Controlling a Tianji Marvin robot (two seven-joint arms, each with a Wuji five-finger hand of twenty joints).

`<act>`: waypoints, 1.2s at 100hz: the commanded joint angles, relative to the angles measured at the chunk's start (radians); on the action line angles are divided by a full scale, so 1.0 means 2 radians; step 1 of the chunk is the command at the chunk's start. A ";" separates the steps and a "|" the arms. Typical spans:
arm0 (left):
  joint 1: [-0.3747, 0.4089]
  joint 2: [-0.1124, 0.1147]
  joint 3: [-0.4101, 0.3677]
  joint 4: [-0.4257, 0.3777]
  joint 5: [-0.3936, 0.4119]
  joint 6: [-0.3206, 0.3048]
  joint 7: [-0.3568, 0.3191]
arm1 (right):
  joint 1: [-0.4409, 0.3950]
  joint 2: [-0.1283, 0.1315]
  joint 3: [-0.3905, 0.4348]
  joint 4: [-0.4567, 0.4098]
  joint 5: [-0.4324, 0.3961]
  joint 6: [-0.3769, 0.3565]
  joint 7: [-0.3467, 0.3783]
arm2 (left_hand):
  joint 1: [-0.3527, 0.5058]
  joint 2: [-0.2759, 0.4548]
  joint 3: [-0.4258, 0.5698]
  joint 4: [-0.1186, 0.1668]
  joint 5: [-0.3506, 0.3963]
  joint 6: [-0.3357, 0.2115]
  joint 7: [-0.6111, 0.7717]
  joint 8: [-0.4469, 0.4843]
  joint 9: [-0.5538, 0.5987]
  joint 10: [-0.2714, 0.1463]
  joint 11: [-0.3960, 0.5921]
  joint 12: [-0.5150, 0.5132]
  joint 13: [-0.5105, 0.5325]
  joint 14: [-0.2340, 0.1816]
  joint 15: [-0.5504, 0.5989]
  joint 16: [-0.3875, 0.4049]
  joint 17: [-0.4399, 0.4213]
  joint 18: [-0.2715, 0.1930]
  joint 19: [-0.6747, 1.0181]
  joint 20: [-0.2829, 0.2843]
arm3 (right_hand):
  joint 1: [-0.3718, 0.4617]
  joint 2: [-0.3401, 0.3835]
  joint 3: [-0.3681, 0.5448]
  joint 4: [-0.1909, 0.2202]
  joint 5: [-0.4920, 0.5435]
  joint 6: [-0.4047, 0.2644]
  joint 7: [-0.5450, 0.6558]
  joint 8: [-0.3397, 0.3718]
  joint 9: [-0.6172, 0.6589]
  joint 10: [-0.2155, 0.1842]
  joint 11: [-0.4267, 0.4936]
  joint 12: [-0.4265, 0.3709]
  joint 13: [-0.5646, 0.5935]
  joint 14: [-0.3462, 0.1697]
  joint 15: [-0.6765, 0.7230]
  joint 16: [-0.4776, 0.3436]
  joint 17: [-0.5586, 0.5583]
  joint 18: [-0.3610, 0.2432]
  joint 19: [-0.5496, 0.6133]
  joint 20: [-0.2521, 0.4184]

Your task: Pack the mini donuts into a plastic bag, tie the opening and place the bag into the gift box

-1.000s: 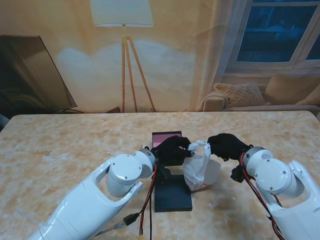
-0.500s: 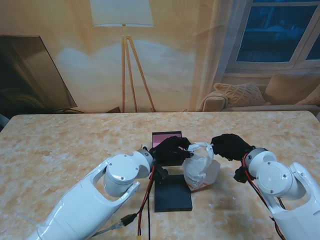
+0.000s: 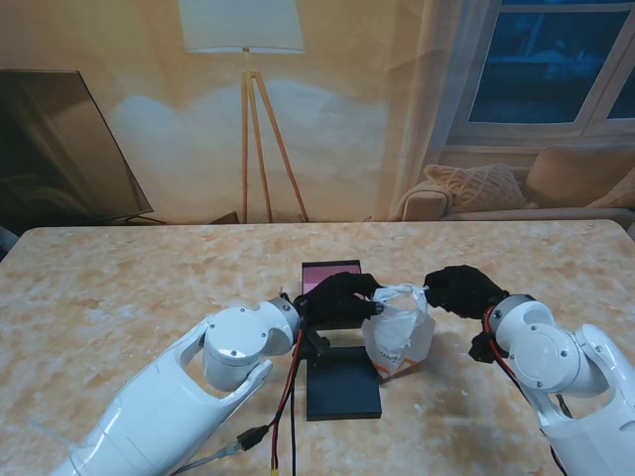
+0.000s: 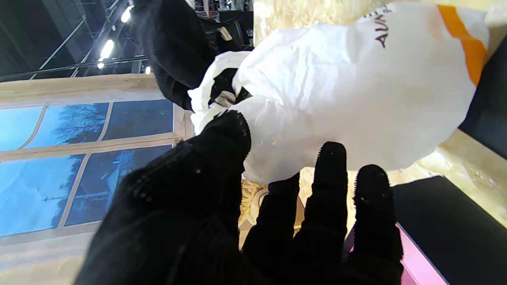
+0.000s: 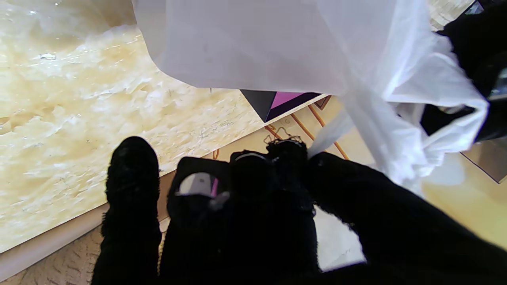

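Marbled beige table (image 3: pixel 119 288), lamp-lit room; left hand (image 3: pixel 339 297) and right hand (image 3: pixel 458 289) apparently pinch white bag (image 3: pixel 399 332).

Warm, even indoor light; soft shadows on the surface (image 3: pixel 119 297). Sharp stand view, wide-angle stretching in wrist views, near fingers slightly soft.

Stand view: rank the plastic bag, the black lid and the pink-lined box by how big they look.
1. Black lid, largest, though nearest the camera.
2. Plastic bag, close behind.
3. Pink-lined box, smallest, but the left hand hides part of it.
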 commanded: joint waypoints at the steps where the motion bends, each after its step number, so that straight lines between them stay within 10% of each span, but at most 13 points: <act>1: 0.004 0.000 -0.003 -0.001 -0.004 -0.001 -0.010 | -0.005 -0.001 -0.001 0.003 -0.006 -0.002 0.009 | -0.004 -0.012 0.018 0.000 0.017 -0.043 0.017 0.012 -0.001 0.001 -0.005 -0.006 0.007 -0.001 -0.011 -0.009 0.004 0.002 -0.003 -0.002 | 0.019 0.043 0.062 0.060 0.032 -0.058 0.033 0.010 0.001 -0.020 0.003 0.011 0.003 -0.004 0.022 0.021 -0.004 0.000 0.001 0.008; 61: 0.003 0.000 -0.004 0.007 -0.012 0.003 -0.015 | -0.005 -0.001 -0.001 0.006 -0.022 0.003 0.005 | -0.002 -0.015 0.016 -0.004 0.024 -0.054 0.015 0.008 0.010 -0.001 -0.010 -0.008 0.012 0.002 -0.014 -0.011 0.006 0.003 -0.010 -0.009 | 0.016 0.044 0.061 0.068 0.033 -0.064 0.032 0.012 0.003 -0.015 -0.001 0.018 0.003 -0.005 0.026 0.022 -0.004 -0.002 0.001 0.008; 85: -0.001 0.000 0.000 0.009 -0.013 0.003 -0.018 | -0.003 -0.001 -0.004 0.003 0.001 0.012 0.011 | -0.001 -0.013 0.012 -0.003 0.021 -0.059 0.015 0.011 0.012 -0.002 -0.010 -0.007 0.012 0.002 -0.014 -0.011 0.007 0.005 -0.012 -0.010 | 0.037 0.016 0.055 0.014 0.028 -0.066 0.005 -0.014 0.007 0.003 -0.015 0.018 0.006 -0.012 0.021 0.019 0.000 -0.005 0.001 0.006; 120: 0.003 0.003 -0.004 0.012 -0.012 -0.015 -0.023 | -0.002 0.001 0.001 0.009 -0.044 -0.002 0.015 | 0.001 -0.022 0.013 -0.006 0.029 -0.087 0.015 0.010 0.015 -0.004 -0.011 -0.007 0.015 0.001 -0.013 -0.010 0.007 0.005 -0.013 -0.011 | 0.020 0.039 0.069 0.058 0.037 -0.066 0.030 0.012 0.008 -0.002 -0.005 0.039 0.000 -0.009 0.033 0.028 -0.006 -0.003 0.000 0.007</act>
